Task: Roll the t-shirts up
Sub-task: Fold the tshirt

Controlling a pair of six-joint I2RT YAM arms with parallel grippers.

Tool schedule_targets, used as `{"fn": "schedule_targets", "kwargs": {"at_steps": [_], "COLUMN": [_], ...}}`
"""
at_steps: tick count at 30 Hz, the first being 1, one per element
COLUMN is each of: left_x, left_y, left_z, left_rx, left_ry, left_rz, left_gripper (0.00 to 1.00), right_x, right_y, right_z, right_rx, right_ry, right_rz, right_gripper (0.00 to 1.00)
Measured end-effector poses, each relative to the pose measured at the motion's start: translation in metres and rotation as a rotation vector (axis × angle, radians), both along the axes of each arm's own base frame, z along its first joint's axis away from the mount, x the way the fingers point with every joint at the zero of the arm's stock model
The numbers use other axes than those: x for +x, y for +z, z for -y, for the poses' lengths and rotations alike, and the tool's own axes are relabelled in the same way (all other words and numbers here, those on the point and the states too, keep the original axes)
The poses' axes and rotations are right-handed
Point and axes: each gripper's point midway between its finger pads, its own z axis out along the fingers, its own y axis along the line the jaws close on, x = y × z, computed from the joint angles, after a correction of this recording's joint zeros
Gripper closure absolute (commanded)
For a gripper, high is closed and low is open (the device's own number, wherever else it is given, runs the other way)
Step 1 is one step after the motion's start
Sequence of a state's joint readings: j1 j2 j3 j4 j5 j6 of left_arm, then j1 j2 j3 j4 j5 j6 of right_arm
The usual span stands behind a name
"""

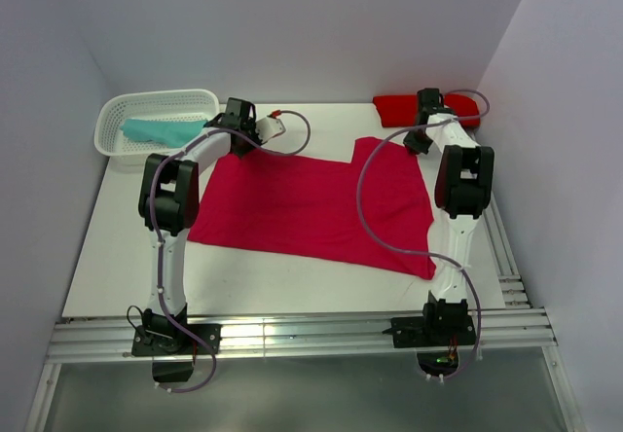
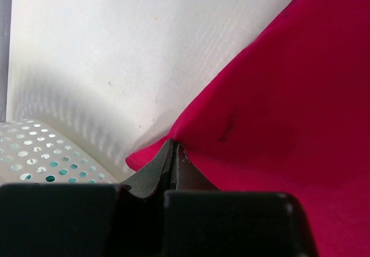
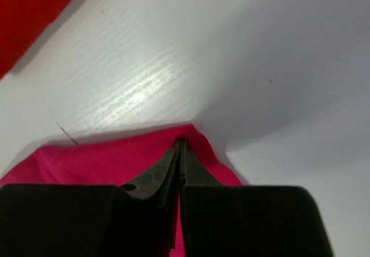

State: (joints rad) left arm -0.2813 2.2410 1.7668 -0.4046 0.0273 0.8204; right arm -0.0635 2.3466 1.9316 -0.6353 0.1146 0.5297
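Corners at the far edge of the crimson t-shirt sit pinched in the left claw and right claw, probably to roll it nearward.

From above, the left arm covers the crimson shirt's far left corner, and the right arm its far right one. Past that shirt, the scarlet shirt sits half behind the right arm's wrist. The teal shirt is partly sunk behind the basket wall. In the right wrist view, scarlet runs off the top-left corner.
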Motion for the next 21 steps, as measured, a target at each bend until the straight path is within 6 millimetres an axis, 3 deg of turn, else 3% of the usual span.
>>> {"fn": "schedule_targets", "kwargs": {"at_steps": [1, 10, 15, 21], "left_x": [0.0, 0.001, 0.0, 0.0], "left_y": [-0.001, -0.002, -0.004, -0.005], "left_z": [0.0, -0.003, -0.004, -0.005], "left_rx": [0.0, 0.015, 0.021, 0.027], "left_ry": [-0.001, 0.018, 0.021, 0.027], "left_rz": [0.0, 0.014, 0.012, 0.013], "left_gripper": [1.0, 1.0, 1.0, 1.0], "right_x": [-0.001, -0.021, -0.022, -0.043], "right_y": [0.001, 0.005, 0.015, 0.032], "right_z": [0.0, 0.0, 0.001, -0.001], "right_rx": [0.0, -0.007, -0.013, -0.014], "right_ry": [0.0, -0.003, -0.006, -0.006], "right_rz": [0.006, 0.003, 0.024, 0.051], "right_gripper": [1.0, 1.0, 1.0, 1.0]}}
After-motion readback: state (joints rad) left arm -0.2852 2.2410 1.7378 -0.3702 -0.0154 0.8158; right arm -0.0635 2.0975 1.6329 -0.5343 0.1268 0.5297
